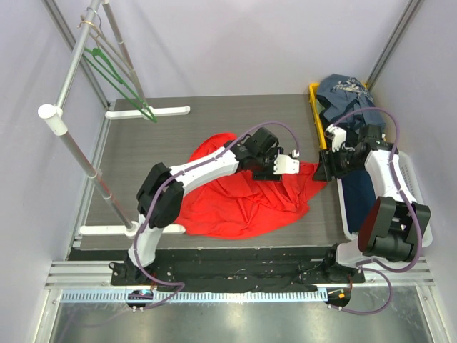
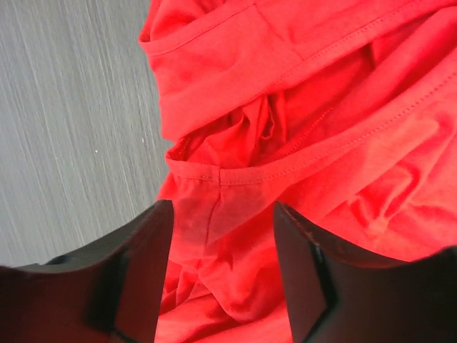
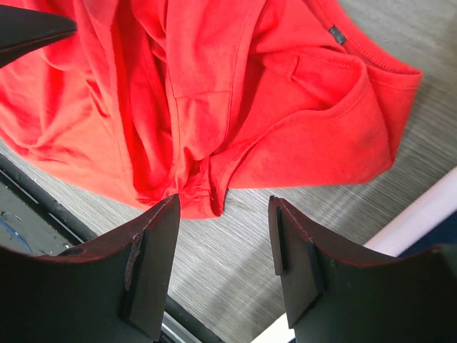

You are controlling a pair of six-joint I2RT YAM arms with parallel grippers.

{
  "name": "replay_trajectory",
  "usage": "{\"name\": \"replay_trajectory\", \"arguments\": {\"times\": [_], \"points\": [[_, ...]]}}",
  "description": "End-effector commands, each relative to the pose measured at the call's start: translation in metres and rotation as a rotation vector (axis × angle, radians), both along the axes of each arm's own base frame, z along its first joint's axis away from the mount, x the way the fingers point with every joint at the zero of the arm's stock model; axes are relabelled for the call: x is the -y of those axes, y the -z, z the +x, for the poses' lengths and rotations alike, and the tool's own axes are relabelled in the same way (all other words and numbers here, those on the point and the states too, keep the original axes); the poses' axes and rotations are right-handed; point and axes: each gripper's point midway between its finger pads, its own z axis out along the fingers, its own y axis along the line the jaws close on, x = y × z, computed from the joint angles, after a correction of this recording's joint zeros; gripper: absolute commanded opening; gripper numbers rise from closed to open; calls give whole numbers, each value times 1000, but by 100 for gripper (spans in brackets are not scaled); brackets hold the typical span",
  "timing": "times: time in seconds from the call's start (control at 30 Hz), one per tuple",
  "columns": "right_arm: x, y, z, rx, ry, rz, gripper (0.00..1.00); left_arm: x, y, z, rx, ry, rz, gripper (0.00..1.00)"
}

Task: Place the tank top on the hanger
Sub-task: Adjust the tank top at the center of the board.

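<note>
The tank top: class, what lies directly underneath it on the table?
The grey wood-grain table shows all around the crumpled tank top, so it lies on that. Whatever its folds cover is hidden.

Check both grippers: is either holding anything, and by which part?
Nothing is held. The left gripper and the right gripper are both open at the tank top, with no fabric pinched.

table (image 1: 214, 118): grey woodgrain top | tank top (image 1: 235, 204): red crumpled heap lying middle-right | rack feet (image 1: 150, 111): two white bars down the left side | white basket (image 1: 408, 171): hugging right edge
</note>
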Motion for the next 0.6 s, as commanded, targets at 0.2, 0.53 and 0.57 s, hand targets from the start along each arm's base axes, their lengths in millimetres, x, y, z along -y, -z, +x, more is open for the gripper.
{"name": "replay_trajectory", "arguments": {"times": [0.2, 0.53, 0.57], "points": [[-8, -22, 2, 81, -14, 61, 59, 14, 3, 13, 35, 39, -10, 46], [-12, -22, -1, 71, -24, 84, 57, 14, 0, 27, 73, -8, -22, 0], [-12, -21, -1, 71, -25, 82, 57, 14, -5, 29, 80, -14, -33, 0]]}}
